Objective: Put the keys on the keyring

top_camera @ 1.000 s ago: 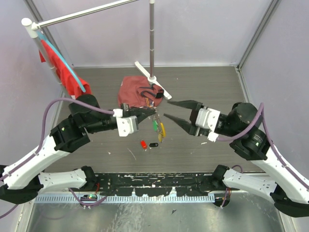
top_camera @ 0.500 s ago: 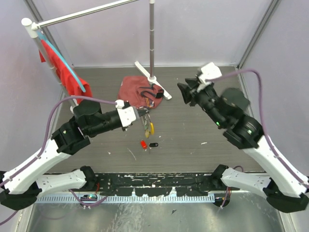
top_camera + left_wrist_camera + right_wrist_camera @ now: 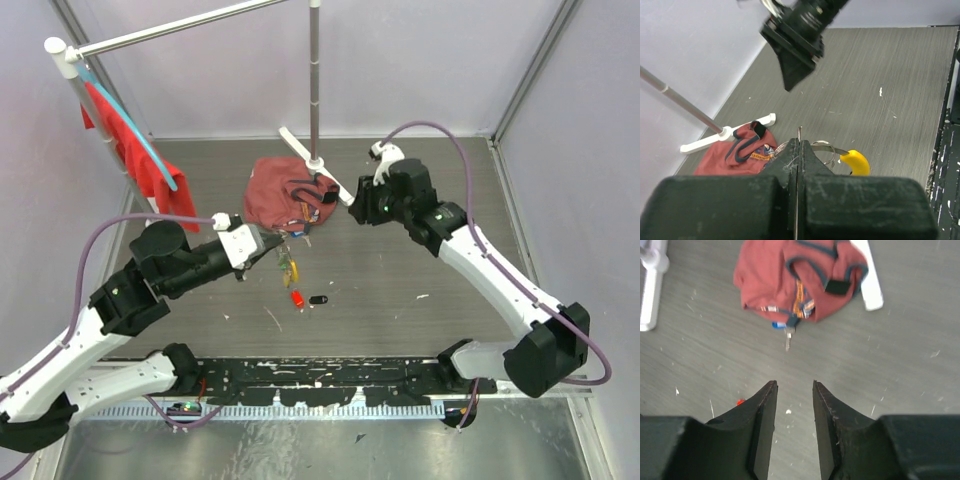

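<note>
Silvery keyring (image 3: 826,145) pinched tight in my left pincer (image 3: 798,149), held aloft for threading; right pincer (image 3: 794,392) half-open, empty.

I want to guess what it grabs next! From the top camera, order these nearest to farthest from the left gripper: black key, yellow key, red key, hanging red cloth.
1. Yellow key: hanging right by the left gripper.
2. Red key: on the table, lower in the view.
3. Black key: just right of the red one.
4. Hanging red cloth: back left.
</note>
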You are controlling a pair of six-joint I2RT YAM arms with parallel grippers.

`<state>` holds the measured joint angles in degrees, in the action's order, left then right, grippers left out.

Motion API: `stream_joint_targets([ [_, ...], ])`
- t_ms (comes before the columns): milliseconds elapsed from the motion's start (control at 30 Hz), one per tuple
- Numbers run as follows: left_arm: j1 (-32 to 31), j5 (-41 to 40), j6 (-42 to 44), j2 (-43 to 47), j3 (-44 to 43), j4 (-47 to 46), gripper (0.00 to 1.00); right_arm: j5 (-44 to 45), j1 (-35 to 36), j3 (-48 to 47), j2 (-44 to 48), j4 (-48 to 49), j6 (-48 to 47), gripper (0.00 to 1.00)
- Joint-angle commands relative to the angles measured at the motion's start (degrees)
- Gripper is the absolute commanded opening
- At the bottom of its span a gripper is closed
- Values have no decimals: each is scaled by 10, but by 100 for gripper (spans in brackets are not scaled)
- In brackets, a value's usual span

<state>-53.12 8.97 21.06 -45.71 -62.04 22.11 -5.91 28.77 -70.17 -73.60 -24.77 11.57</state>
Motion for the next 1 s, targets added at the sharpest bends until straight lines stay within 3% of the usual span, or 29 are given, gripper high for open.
stream_joint_targets([
  [0, 2, -18, -9, 21, 5, -10, 0, 19, 39, 87, 21, 68, 106, 42],
  [200, 2, 4, -13, 29, 12, -18, 0, 127, 174, 191, 14, 133, 186, 46],
  [333, 2, 9, -11, 38, 12, -18, 0, 137, 231, 225, -5, 176, 216, 41],
  [467, 2, 0, -7, 48, 12, -15, 0, 131, 259, 249, -27, 208, 239, 33],
  [633, 2, 0, -4, 51, 11, -10, 0, 136, 285, 242, -81, 224, 251, 37],
  [967, 2, 0, -3, 55, 11, -8, 0, 136, 292, 214, -148, 207, 262, 36],
])
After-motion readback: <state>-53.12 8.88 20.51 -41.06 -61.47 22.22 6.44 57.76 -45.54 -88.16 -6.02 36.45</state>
